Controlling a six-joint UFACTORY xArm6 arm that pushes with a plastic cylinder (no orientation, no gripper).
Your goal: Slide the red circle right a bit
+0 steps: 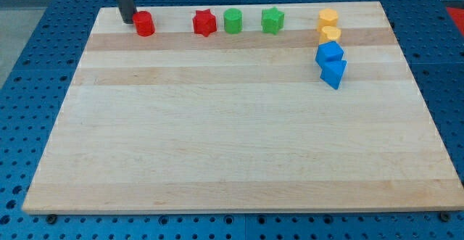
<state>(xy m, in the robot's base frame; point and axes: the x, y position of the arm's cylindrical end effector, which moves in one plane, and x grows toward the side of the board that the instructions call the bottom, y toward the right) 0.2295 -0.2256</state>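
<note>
Red circle (144, 24) sits just right of my tip (127, 20); no writing shows.

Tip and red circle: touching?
Cannot tell. In the camera view, my tip sits at the red circle's left edge with no clear gap, but the single angle doesn't show contact plainly.

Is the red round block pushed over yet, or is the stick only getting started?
Only getting started, it seems. Done: my tip has reached the view's left side of the red circle, right beside it, well placed to push rightward. In hand: whether they touch is unclear. Left: the slide itself; a wide gap of bare board separates the circle from the red star.
</note>
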